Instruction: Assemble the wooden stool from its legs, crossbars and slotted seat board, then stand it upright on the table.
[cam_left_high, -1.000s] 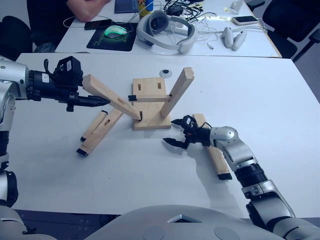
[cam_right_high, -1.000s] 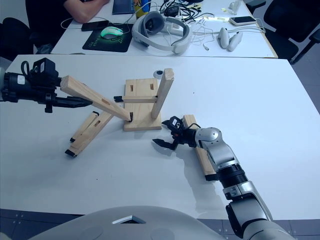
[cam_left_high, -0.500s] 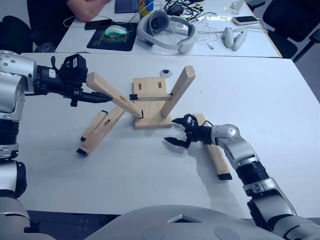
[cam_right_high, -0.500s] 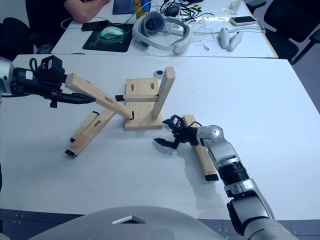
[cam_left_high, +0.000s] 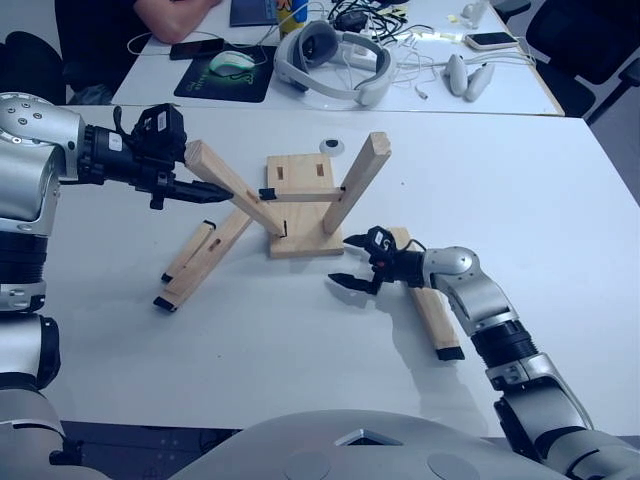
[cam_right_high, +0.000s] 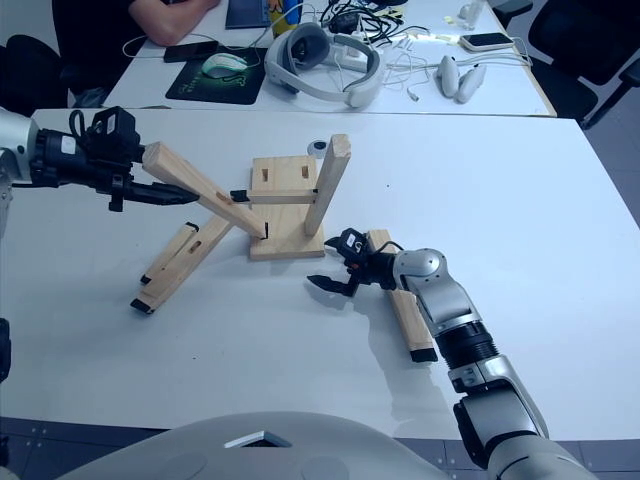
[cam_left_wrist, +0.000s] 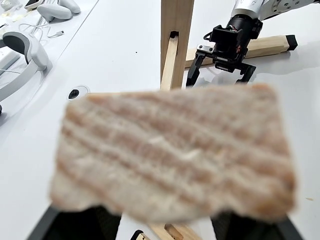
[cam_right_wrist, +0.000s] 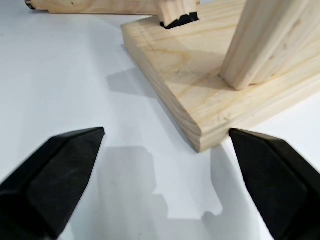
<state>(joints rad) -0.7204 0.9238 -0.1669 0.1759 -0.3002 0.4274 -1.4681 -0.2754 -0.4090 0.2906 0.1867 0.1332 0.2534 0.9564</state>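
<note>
The slotted seat board lies flat mid-table. One leg stands tilted in its right side, with a thin crossbar running left from it. My left gripper is shut on a second leg, which slants down so its black-capped end rests at the board's near left part. That leg's top end looms close in the left wrist view. My right gripper is open just off the board's near right corner, fingertips wide apart. Nothing is between them.
One more leg and a crossbar lie side by side left of the board. Another leg lies beneath my right forearm. A small round disc sits behind the board. A headset and controllers are on the far desk.
My left gripper has moved right and slightly away, tipping the held leg steeper while its lower end stays at the board. The right gripper has hardly moved.
</note>
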